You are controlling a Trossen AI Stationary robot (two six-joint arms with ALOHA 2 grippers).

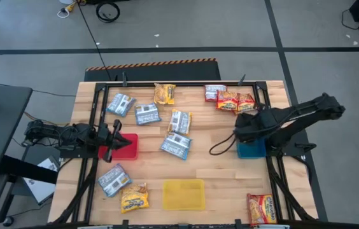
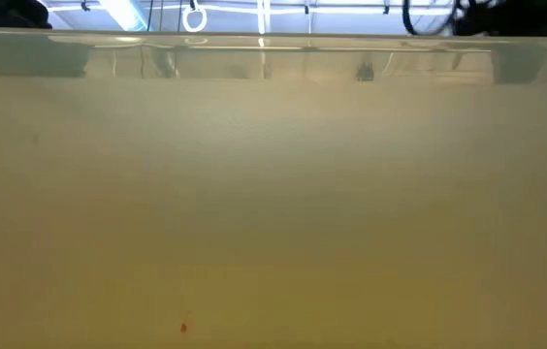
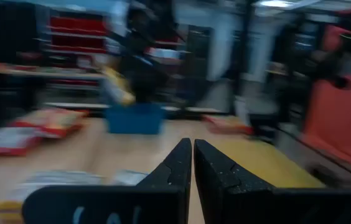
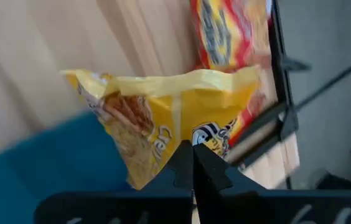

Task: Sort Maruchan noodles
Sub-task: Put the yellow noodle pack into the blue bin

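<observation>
Right gripper (image 4: 192,149) clenched on a yellow noodle packet (image 4: 163,115)
Blue tray (image 4: 45,165) just beneath it; left gripper (image 3: 192,149) closed, empty; the low view is blocked.

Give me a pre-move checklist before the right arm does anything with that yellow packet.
1. Right gripper shut on the yellow noodle packet: ok, pinched at its lower edge.
2. Packet clear of the table: ok, it hangs in the air in the right wrist view.
3. What lies below: not ok for sorting by colour, the blue tray sits under the right gripper, not the yellow tray.
4. Yellow tray free: ok, nothing in it.
5. Left gripper out of the way: ok, shut, over the red tray on the far side.
6. Low view usable: not ok, blocked.
</observation>
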